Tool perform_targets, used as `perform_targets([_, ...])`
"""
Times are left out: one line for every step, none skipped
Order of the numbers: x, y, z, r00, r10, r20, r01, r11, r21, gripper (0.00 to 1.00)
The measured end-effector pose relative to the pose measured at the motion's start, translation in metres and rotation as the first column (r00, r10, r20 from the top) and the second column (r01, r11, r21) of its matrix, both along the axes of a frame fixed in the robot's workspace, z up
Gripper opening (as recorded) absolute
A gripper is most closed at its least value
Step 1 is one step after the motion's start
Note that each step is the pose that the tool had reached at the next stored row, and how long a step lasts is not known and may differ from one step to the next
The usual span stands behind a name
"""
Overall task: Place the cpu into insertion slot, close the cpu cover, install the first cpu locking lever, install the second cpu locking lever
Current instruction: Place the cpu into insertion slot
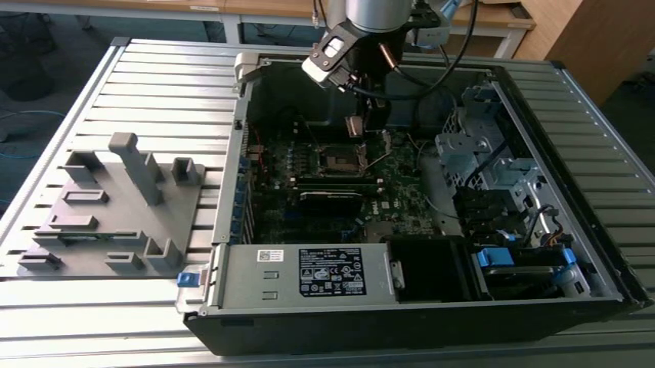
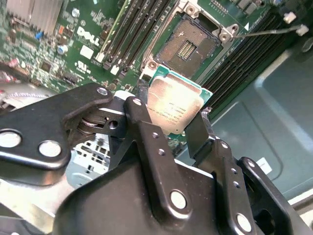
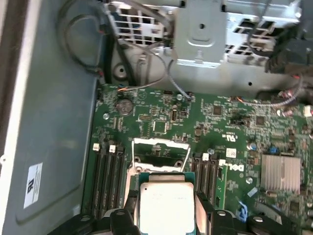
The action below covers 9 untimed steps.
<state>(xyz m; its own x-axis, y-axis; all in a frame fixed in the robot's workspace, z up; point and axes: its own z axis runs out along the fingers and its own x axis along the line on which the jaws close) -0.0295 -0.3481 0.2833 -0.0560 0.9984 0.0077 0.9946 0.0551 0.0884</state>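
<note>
Slatted metal table (image 1: 133, 84) bearing an open computer case (image 1: 409, 322). Inside the case, the gripper (image 2: 172, 106) is clamped on the cpu (image 2: 178, 100), one finger against each of two opposite edges. The cpu hangs above the motherboard (image 2: 95, 22), clear of it. The insertion slot (image 2: 188, 44) lies uncovered below, just beyond the cpu's far edge in the second wrist view, its sides roughly parallel to the cpu's.

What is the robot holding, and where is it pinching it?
The gripper holds the cpu. Its fingers pinch two opposite edges of the chip, leaving the flat silvery top uncovered.
</note>
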Motion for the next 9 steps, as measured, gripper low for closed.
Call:
perform_targets([0.0000,0.0000,-0.0001,0.9999,-0.015,0.0000,0.015,0.9999,0.0000,0.54])
perform_targets([0.0000,-0.0001,-0.0001,0.9998,-0.020,-0.0001,0.020,0.9998,0.0000,0.54])
perform_targets([0.0000,-0.0001,-0.0001,0.9998,-0.020,0.0000,0.020,0.9998,0.0000,0.54])
perform_targets([0.0000,-0.0001,-0.0001,0.9998,-0.020,0.0000,0.020,0.9998,0.0000,0.54])
perform_targets([0.0000,0.0000,-0.0001,0.9998,-0.020,0.0000,0.020,0.9998,-0.0001,0.54])
perform_targets([0.0000,0.0000,-0.0001,0.9998,-0.020,-0.0001,0.020,0.9998,-0.0001,0.54])
perform_targets([0.0000,0.0000,-0.0001,0.9998,-0.020,-0.0023,0.020,0.9998,-0.0001,0.54])
perform_targets([0.0000,0.0001,-0.0002,0.9998,-0.020,-0.0061,0.020,0.9998,-0.0001,0.54])
perform_targets([0.0000,0.0001,-0.0003,0.9997,-0.020,-0.0110,0.020,0.9998,-0.0002,0.54])
